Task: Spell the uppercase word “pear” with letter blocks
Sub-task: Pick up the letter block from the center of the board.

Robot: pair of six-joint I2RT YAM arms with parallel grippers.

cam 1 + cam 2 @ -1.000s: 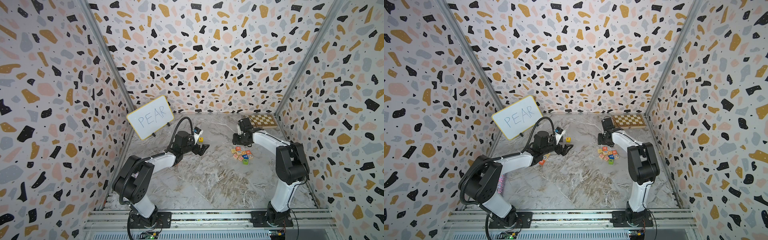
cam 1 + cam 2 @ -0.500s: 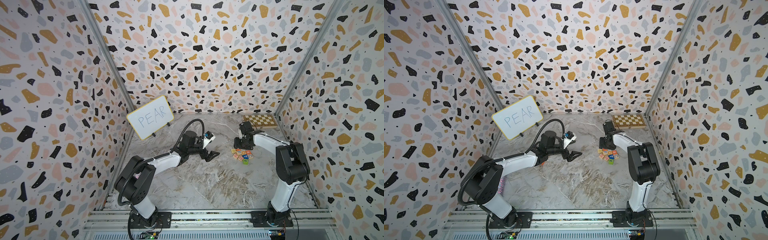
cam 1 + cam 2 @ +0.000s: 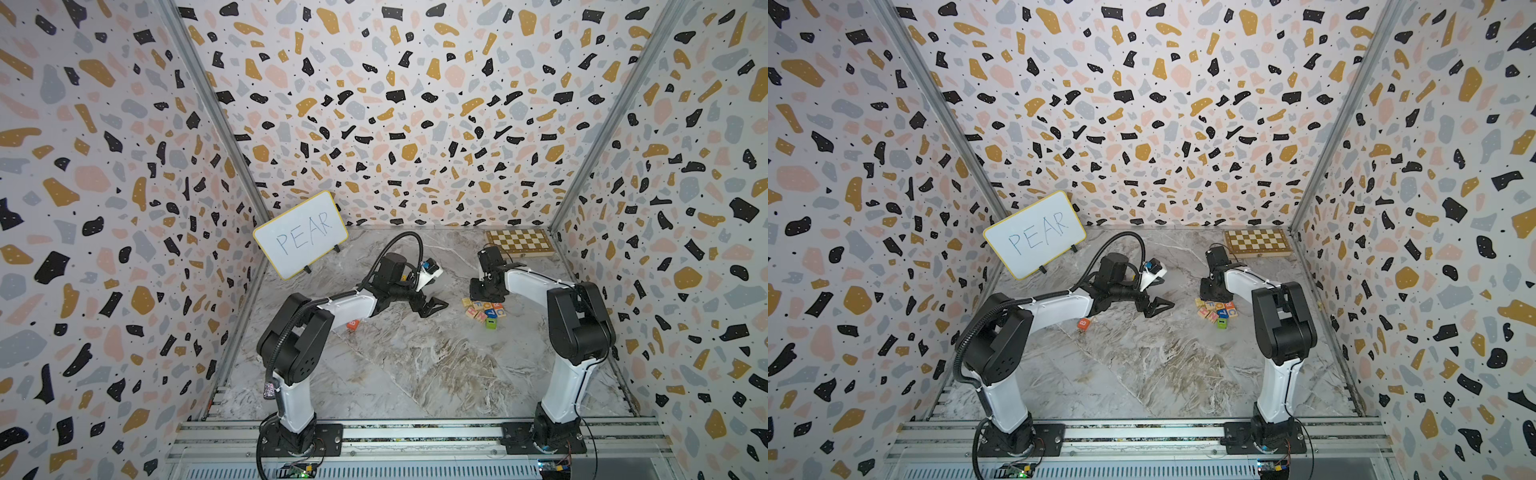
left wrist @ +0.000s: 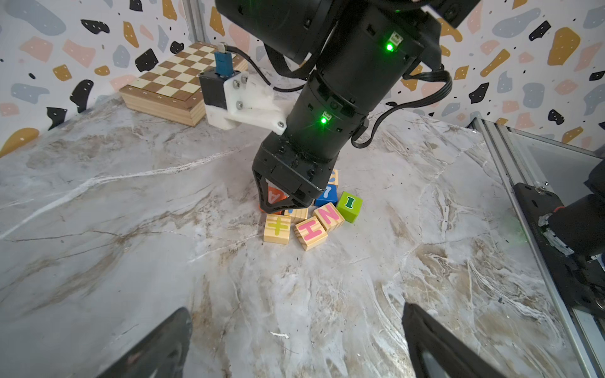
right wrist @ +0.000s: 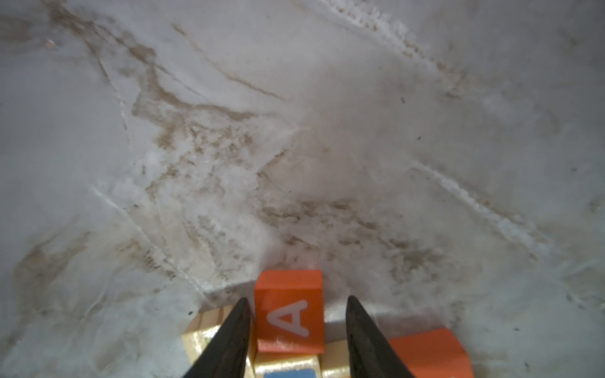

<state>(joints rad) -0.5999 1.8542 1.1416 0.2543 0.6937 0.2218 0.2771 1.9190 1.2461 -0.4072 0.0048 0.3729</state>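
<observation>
Right wrist view: the right pincer (image 5: 297,299) is straddling the orange-red A block (image 5: 289,314) and is not yet pinching it.
I am seeing the A block sitting between the two fingers (image 5: 229,337) at the edge of the pile, with paler blocks crowding it. One finger is lying just against its side and a clear gap is showing at the other, so the jaws are standing part-spread. I am judging that the coming squeeze is turning on that offset, since the block may slide sideways before both fingers bear. Being a cube, it is offering no long axis. In a top view the left pincer (image 3: 430,305) is hanging spread wide and empty, near the pile (image 3: 484,311) but the farther of the two. I am not making out P, E or R.
</observation>
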